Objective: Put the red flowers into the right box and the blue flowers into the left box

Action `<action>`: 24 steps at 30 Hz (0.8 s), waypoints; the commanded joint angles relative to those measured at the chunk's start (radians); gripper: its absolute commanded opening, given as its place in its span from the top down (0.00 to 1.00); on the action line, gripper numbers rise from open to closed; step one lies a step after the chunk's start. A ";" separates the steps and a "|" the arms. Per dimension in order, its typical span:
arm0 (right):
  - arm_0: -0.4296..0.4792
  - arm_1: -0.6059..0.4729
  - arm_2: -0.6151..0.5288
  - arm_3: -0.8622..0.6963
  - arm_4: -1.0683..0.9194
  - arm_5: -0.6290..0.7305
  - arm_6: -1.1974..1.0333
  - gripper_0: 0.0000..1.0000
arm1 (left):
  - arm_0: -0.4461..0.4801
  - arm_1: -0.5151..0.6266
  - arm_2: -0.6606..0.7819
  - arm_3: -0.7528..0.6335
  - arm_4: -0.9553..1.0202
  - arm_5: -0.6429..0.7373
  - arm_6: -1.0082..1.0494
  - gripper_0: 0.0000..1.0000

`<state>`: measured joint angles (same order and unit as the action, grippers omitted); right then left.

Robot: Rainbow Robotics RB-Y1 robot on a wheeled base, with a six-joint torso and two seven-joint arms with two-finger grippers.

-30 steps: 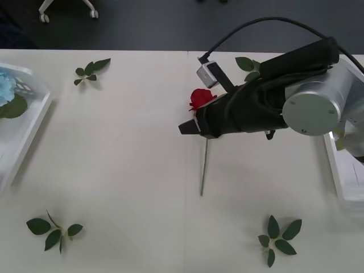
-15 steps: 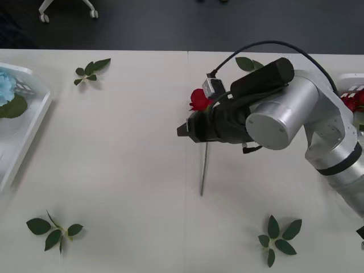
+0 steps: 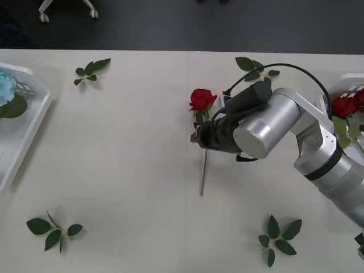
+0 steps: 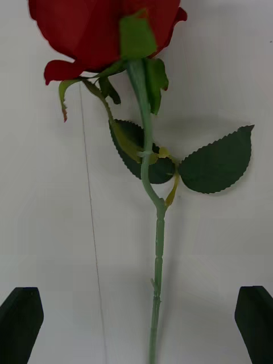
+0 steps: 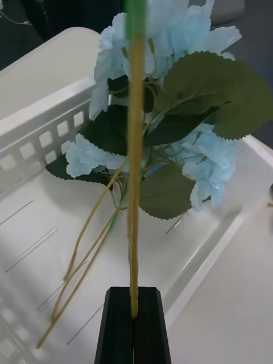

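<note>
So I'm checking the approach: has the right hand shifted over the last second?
Yes. The right hand has moved down and now sits over the rose stem, open.

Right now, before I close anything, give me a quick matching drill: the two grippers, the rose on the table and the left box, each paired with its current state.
1. right gripper
2. left gripper
3. rose on the table
4. left box

a. shut on a blue flower stem
b. open, fingers either side of the rose stem
c. lying flat, not gripped
d. holds blue flowers

Pairs: 1-b, 2-a, 3-c, 4-d
</note>
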<state>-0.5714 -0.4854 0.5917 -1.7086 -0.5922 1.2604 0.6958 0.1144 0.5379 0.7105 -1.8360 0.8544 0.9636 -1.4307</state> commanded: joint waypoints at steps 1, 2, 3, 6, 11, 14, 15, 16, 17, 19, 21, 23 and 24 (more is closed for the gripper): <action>-0.008 0.022 -0.013 0.017 0.017 -0.029 -0.094 0.00 | -0.036 0.028 0.012 -0.025 -0.072 0.064 0.026 1.00; -0.007 0.022 -0.010 0.026 0.017 -0.035 -0.094 0.00 | -0.039 0.031 0.012 -0.025 -0.089 0.084 0.029 1.00; -0.008 0.022 -0.010 0.030 0.017 -0.036 -0.096 0.00 | -0.041 0.031 0.012 -0.025 -0.097 0.092 0.029 1.00; -0.008 0.027 0.005 0.052 0.032 -0.041 -0.101 0.00 | -0.041 0.030 0.012 -0.025 -0.103 0.098 0.035 1.00; -0.008 0.057 0.020 0.095 0.075 -0.041 -0.104 0.00 | -0.039 0.031 0.012 -0.022 -0.120 0.098 0.038 1.00; -0.008 0.064 0.022 0.102 0.084 -0.041 -0.104 0.00 | -0.039 0.030 0.012 -0.022 -0.156 0.098 0.039 0.99; -0.008 0.065 0.022 0.106 0.084 -0.041 -0.104 0.00 | -0.039 0.030 0.012 -0.022 -0.164 0.098 0.042 0.99; -0.008 0.067 0.020 0.107 0.084 -0.041 -0.104 0.00 | -0.039 0.030 0.012 -0.022 -0.167 0.099 0.044 0.97; -0.008 0.070 0.020 0.113 0.084 -0.041 -0.104 0.00 | -0.039 0.030 0.012 -0.022 -0.169 0.098 0.046 0.93; -0.008 0.077 0.020 0.124 0.091 -0.041 -0.102 0.00 | -0.039 0.030 0.012 -0.023 -0.170 0.098 0.047 0.72; -0.008 0.091 0.022 0.138 0.104 -0.041 -0.099 0.00 | -0.038 0.030 0.012 -0.023 -0.170 0.098 0.047 0.19; -0.008 0.105 0.020 0.156 0.121 -0.041 -0.099 0.00 | -0.038 0.030 0.012 -0.023 -0.164 0.098 0.047 0.00; -0.008 0.114 0.020 0.165 0.132 -0.041 -0.097 0.00 | -0.039 0.030 0.012 -0.023 -0.158 0.098 0.047 0.00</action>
<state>-0.5714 -0.4036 0.6186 -1.5511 -0.4801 1.2200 0.6230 0.0805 0.5379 0.7080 -1.8360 0.6908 1.0608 -1.4301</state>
